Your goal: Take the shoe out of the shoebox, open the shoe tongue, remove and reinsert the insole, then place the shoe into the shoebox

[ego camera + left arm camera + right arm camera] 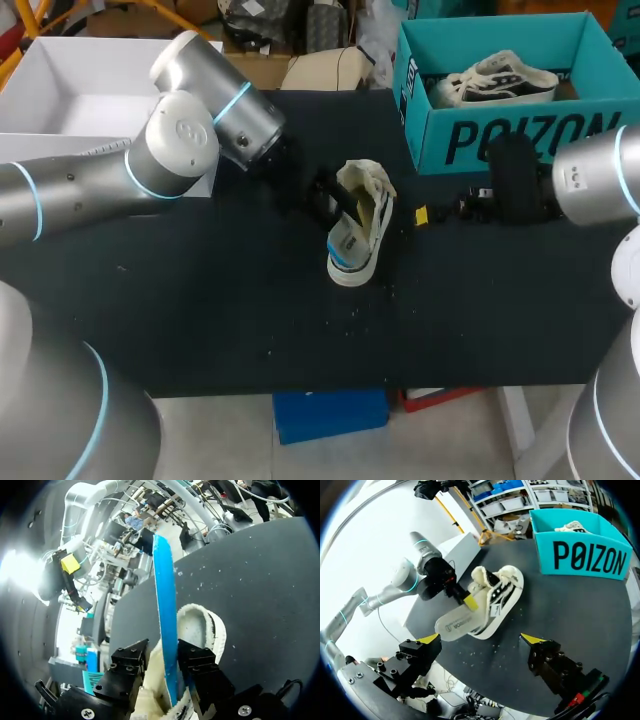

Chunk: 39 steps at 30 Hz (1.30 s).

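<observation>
A cream shoe [362,225] stands upright on the black table, and it also shows in the right wrist view [497,592]. Its insole [457,625] sticks partly out of the shoe's opening. In the left wrist view the insole's blue edge [167,630] stands between the black fingers [127,665] of my left gripper [162,662]. These are slightly parted, with a gap on one side. In the head view my left gripper [325,195] sits at the shoe's opening. My right gripper [481,639] is wide open well above the table, right of the shoe. The teal shoebox [500,140] stands at the back right.
A second shoe [495,80] lies inside the shoebox. A white open box [80,90] stands at the back left, behind my left arm. Small crumbs dot the table in front of the shoe. The table's front edge runs below the shoe.
</observation>
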Tool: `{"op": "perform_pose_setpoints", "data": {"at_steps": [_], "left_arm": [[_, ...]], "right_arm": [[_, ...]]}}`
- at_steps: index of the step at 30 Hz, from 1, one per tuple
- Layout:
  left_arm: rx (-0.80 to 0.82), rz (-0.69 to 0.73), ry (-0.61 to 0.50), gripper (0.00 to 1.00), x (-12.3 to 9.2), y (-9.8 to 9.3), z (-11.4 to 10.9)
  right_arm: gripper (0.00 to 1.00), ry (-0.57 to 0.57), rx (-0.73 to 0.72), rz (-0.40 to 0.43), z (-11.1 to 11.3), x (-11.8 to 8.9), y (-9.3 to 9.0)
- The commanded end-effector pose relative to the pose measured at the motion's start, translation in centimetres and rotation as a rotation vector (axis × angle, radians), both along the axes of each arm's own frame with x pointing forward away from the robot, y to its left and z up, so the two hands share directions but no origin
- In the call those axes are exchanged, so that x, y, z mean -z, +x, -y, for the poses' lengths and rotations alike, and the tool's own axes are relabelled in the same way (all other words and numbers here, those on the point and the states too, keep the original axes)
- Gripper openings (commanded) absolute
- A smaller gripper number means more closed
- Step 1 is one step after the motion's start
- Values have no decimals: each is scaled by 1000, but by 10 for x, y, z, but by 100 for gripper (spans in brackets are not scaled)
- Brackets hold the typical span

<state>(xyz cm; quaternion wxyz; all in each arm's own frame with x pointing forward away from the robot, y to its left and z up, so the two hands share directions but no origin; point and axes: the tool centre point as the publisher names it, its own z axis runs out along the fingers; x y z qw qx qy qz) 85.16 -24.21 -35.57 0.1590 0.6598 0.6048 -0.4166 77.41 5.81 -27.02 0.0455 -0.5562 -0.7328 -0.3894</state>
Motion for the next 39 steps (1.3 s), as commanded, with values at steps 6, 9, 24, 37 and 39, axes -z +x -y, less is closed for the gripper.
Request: {"op": "perform_pose_setpoints", "data": {"at_steps": [6, 9, 24, 37, 39], "left_arm": [[-12, 13, 11, 23, -19, -35, -12], [-6, 6, 18, 19, -23, -44, -13], [20, -113, -128, 0, -14, -50, -13], [-1, -121, -191, 0, -9, -28, -10], [-4, -99, -181, 0, -11, -24, -10]], "right_arm": [[100, -3, 1, -2, -1, 0, 1], [100, -3, 1, -2, -1, 0, 1], [100, -3, 1, -2, -1, 0, 1], [100, -3, 1, -2, -1, 0, 1], [100, -3, 1, -2, -1, 0, 1]]}}
